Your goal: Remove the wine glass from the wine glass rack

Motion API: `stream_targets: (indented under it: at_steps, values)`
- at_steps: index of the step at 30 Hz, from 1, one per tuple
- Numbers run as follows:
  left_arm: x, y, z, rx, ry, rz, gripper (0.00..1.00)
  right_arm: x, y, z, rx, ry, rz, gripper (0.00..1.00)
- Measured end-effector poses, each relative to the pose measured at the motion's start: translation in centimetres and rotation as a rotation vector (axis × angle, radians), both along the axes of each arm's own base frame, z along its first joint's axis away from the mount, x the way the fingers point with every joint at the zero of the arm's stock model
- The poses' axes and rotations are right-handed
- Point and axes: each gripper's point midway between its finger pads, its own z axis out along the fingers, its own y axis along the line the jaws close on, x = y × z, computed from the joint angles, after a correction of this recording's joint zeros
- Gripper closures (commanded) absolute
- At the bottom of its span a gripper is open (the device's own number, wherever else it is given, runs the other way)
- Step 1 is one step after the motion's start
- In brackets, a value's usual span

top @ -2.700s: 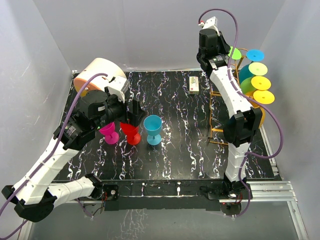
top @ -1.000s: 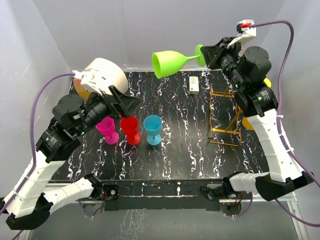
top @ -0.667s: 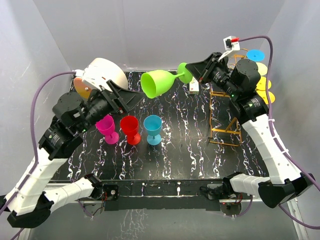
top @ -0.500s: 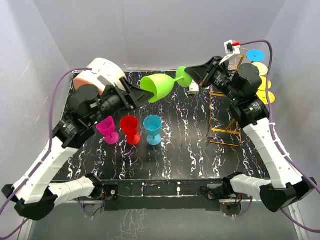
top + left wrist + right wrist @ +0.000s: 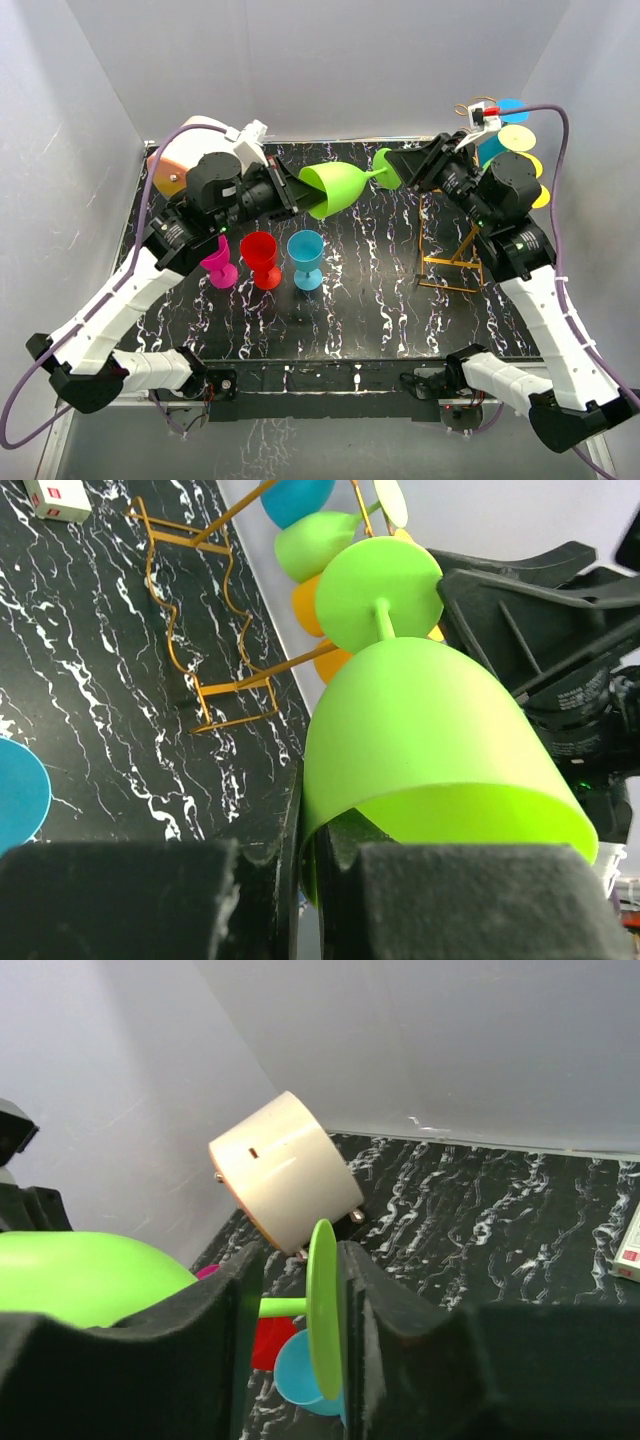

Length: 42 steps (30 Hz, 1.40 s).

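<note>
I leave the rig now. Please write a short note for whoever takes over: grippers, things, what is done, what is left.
Left gripper: shut on the rim of the green wine glass, which is in the air on its side.
Right gripper: jaws slightly apart around its foot, not clamping.
Wine glass rack: on the right side, with more glasses hanging on it.
Done: green glass is off the rack.
Left: probably back the right gripper away, then stand the glass beside the red glass.
</note>
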Motion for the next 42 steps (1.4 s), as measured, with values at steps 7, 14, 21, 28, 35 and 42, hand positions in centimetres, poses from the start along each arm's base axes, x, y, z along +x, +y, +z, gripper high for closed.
stream_targets:
  at_steps: [7,14,21,28,35,42]
  values:
    - [0.4,-1.3,-2.9,0.117,0.053,-0.002,1.00,-1.0,-3.5,0.6,-0.088,-0.070,-0.161,0.24]
    - [-0.8,-3.2,-6.8,0.345,0.119,-0.041,1.00,-3.5,-9.4,3.3,-0.163,-0.193,-0.419,0.23]
    - [-2.0,-9.4,-14.1,0.700,0.196,-0.172,0.96,-7.8,-13.7,6.5,-0.149,-0.317,-0.575,0.24]
    - [-1.6,-7.9,-22.7,1.039,0.310,-0.226,0.94,-9.6,-15.5,7.3,-0.145,-0.352,-0.639,0.24]
    - [-0.4,-6.2,-24.1,1.163,0.326,-0.235,0.94,-10.4,-16.4,7.5,-0.152,-0.367,-0.673,0.24]
    - [1.1,-5.6,-24.7,1.188,0.328,-0.232,0.93,-10.5,-16.8,7.0,-0.177,-0.363,-0.697,0.24]
